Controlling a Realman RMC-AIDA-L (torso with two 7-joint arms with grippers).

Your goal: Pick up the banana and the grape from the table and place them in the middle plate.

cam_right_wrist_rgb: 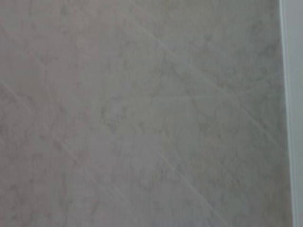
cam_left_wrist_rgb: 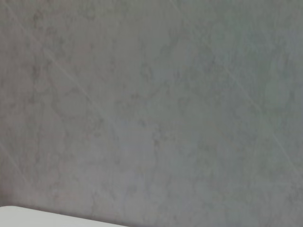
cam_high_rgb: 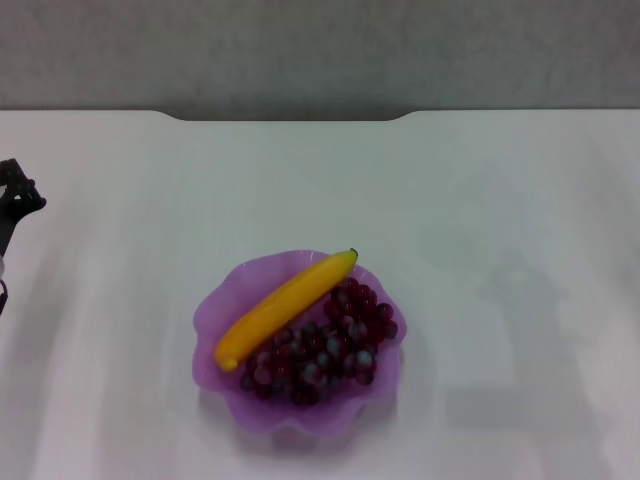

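The purple middle plate (cam_high_rgb: 230,300) with a wavy rim sits on the white table (cam_high_rgb: 480,220), front centre in the head view. The yellow banana (cam_high_rgb: 285,305) lies in it, slanting from near left to far right. The dark red grape (cam_high_rgb: 325,350) bunch lies in the plate beside the banana, on its right. My left gripper (cam_high_rgb: 15,200) shows only as a dark part at the far left edge, well away from the plate. My right gripper is out of view. Both wrist views show mostly a grey mottled surface.
The table's far edge has a notch (cam_high_rgb: 290,117) with a grey wall behind it. A white table corner (cam_left_wrist_rgb: 28,217) shows in the left wrist view and a white strip (cam_right_wrist_rgb: 291,94) in the right wrist view.
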